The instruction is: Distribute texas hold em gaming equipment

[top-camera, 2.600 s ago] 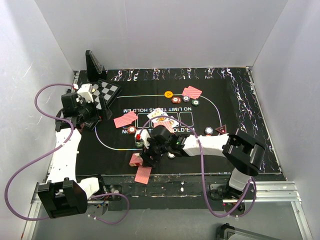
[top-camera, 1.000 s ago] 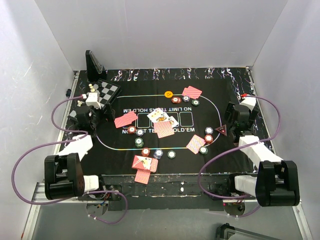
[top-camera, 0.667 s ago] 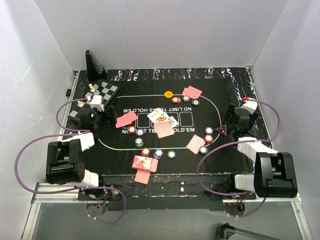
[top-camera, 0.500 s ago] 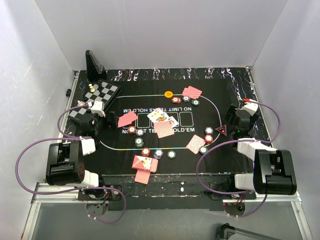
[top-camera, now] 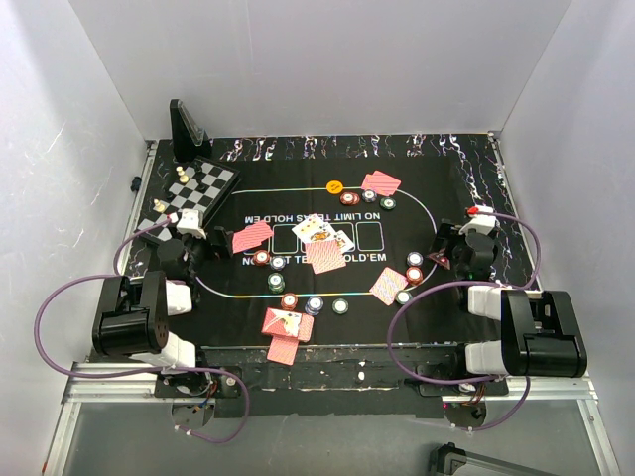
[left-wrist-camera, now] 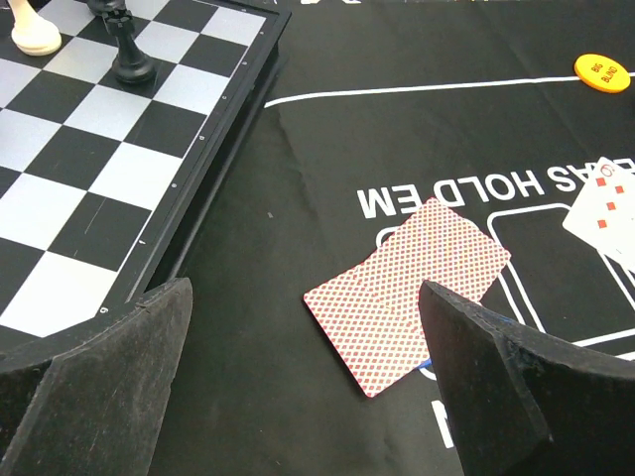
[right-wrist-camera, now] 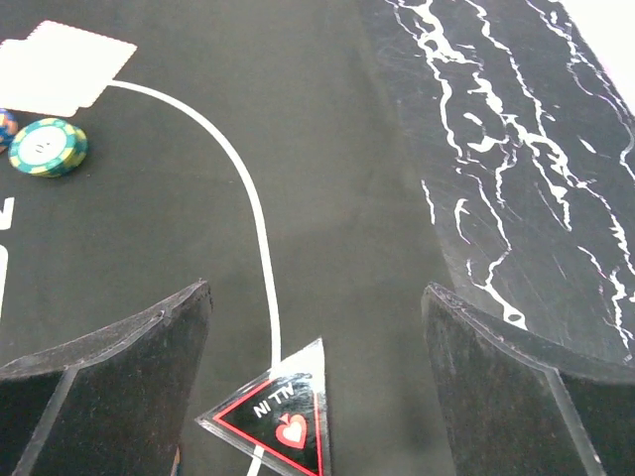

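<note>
Shows the dark-red triangle marker (right-wrist-camera: 273, 416) at 6 o'clock from the right gripper (right-wrist-camera: 316, 297) (nearer arm), spread wide, empty

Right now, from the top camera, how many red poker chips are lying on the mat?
4 red chips: one at the far side, one at the left, one at the near side, one at the right, next to the triangle marker. Cards might hide others.

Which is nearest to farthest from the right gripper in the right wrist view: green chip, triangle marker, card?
From the right gripper:
1. triangle marker, bottom middle, on the white line.
2. green chip, left edge.
3. card, top left corner.
</note>
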